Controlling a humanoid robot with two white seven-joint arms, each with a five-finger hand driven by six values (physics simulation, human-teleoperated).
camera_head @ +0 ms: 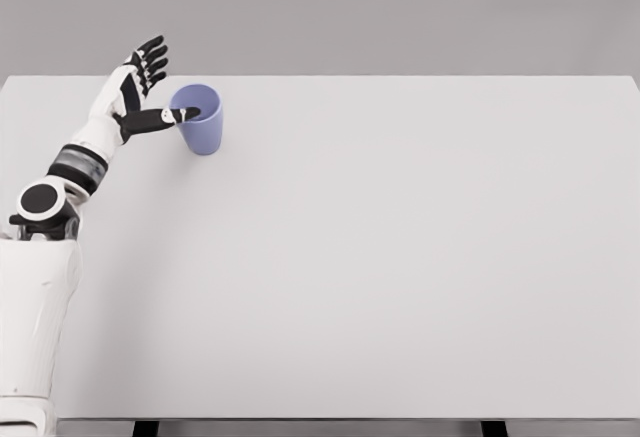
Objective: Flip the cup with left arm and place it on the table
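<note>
A lavender-blue cup [202,127] stands upright on the white table [380,257] at the far left, its mouth facing up. My left hand [150,92] is just left of it, fingers spread and open. The thumb [172,117] stretches right and reaches over the cup's rim; the other fingers [148,60] point up and away from the cup. The left arm comes up from the lower left corner. The right arm does not show.
The table's far edge runs just behind the cup and hand, and its left edge lies close beside the forearm. Two dark table legs show below the front edge.
</note>
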